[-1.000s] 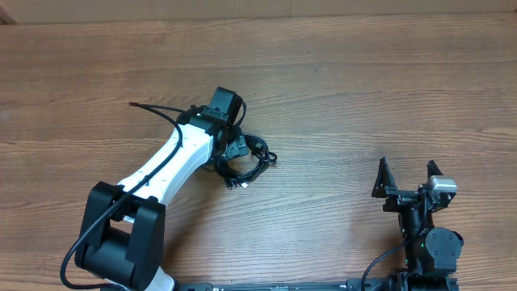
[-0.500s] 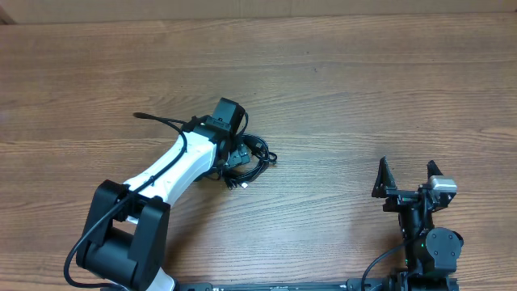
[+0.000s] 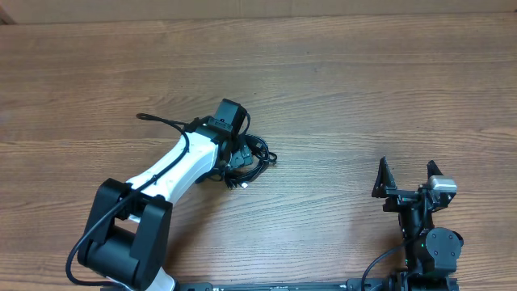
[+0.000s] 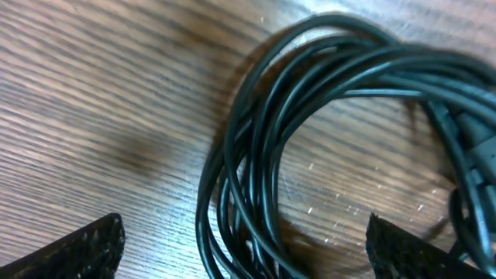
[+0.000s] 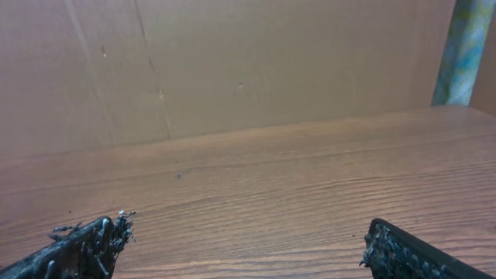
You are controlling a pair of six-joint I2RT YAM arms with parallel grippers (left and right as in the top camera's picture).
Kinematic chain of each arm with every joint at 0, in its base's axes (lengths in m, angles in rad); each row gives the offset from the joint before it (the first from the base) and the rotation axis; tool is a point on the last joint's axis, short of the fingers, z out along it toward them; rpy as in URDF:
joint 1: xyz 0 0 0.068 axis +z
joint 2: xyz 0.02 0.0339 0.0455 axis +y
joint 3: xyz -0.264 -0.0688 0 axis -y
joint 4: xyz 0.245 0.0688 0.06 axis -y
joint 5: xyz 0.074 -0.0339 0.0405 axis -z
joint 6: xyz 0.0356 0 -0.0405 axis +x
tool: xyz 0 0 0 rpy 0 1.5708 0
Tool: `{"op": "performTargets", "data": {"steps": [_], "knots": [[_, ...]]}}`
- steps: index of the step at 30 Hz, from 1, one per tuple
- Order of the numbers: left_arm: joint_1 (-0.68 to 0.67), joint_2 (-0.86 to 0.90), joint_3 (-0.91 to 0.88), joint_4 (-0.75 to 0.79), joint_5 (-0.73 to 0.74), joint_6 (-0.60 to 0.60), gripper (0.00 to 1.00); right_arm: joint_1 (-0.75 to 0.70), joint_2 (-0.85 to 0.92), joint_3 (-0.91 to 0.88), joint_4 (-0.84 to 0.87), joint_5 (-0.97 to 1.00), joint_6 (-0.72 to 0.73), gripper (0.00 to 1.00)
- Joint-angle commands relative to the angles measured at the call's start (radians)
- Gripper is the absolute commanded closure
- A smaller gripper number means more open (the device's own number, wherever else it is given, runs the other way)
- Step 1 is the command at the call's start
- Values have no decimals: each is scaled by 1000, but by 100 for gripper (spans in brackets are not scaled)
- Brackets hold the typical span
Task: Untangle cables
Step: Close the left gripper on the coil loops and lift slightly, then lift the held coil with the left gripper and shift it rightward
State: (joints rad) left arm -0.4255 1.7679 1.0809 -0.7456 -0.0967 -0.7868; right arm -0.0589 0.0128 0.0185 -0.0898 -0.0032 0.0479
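Note:
The cables lie in one tangled black coil on the wooden table, left of centre, with a small plug end sticking out toward the front. My left gripper is low over the coil's left part, mostly hidden under its own wrist. In the left wrist view the cables loop close up, and several strands run between the wide-apart fingertips of the open left gripper. Nothing is clamped. My right gripper stands open near the front right, far from the cables. In its wrist view the right gripper has only bare wood between the fingers.
A brown cardboard wall stands along the table's far edge. The left arm's own thick black wire arches out to the left of its white link. The right arm's base sits at the front right.
The left arm has shifted slightly to the right, bringing its wrist further over the coil. The cables and the right arm have not moved.

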Motion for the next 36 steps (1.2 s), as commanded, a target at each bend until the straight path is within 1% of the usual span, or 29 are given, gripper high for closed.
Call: {"op": "performTargets", "data": {"steps": [1, 6, 11, 13, 20, 22, 28, 33, 36], "knots": [[-18, 32, -13, -11, 42, -8, 0, -4, -10, -11, 5, -6, -3, 0], [-34, 44, -13, -17, 47, -52, 0, -4, -10, -11, 5, -6, -3, 0], [-36, 44, -13, 0, 50, -52, 0, -4, -10, -11, 5, -6, -3, 0], [-36, 44, -13, 24, 73, -52, 0, -4, -10, -11, 5, -6, -3, 0], [-36, 44, -13, 18, 90, -27, 0, -4, -10, -11, 5, -6, -3, 0], [-36, 44, -13, -4, 94, -61, 0, -4, -10, -11, 5, -6, -3, 0], [-39, 45, -14, -59, 59, -233, 1, -4, -10, -11, 5, -6, -3, 0], [-40, 45, -14, -63, 84, -319, 0, -4, -10, -11, 5, -6, -3, 0], [-41, 45, -14, -62, 86, -344, 1, -4, -10, -11, 5, -6, -3, 0]]}}
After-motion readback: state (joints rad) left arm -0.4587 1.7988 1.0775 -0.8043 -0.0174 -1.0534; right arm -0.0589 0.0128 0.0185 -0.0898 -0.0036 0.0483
